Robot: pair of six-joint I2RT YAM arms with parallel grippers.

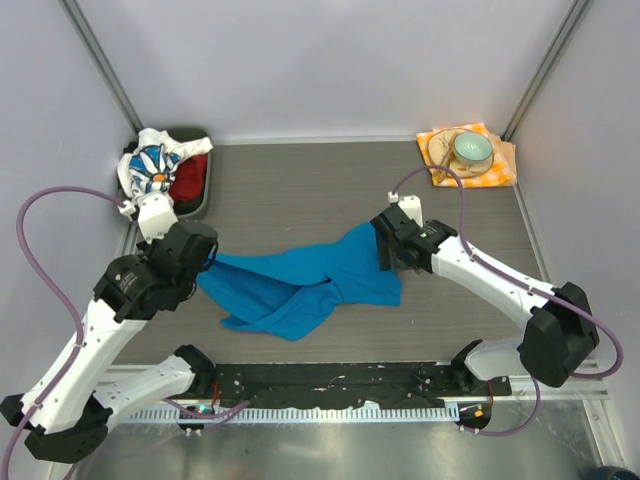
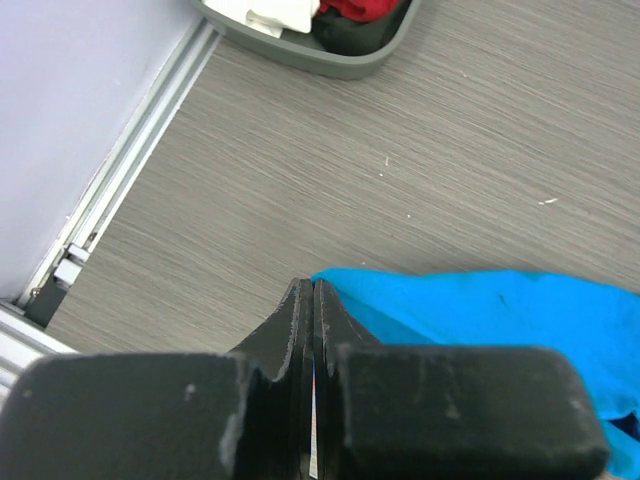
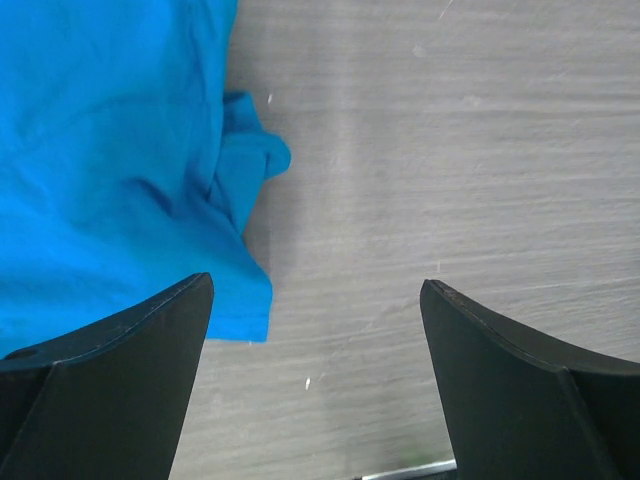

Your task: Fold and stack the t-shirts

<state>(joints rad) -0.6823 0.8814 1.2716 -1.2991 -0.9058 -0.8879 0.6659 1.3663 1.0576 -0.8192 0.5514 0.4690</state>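
Mid-surface, the blue t-shirt [image 1: 300, 285] is lying unfolded and bunching up. Its body is twisting into a diagonal band, loose flaps are trailing toward the near edge, and a small lump of cloth is poking out at the right edge. No fold is showing and no stack is forming, so I'm judging the task as barely starting.

Daisy-print t-shirt [image 1: 150, 165] and red t-shirt [image 1: 192, 178] are sitting crumpled in the grey bin [image 1: 208, 190] at the back-left corner, both waiting to be pulled out.

Left gripper [image 2: 313, 295] is holding its jaws clenched, appearing to pinch the blue shirt's left edge right at the tips. Right gripper [image 3: 318, 287] is hovering with jaws released wide, straddling the shirt's right edge: one finger over cloth, the other over bare surface [image 3: 450, 150], gripping nothing.

Remaining: flattening blue, folding all three, stacking.
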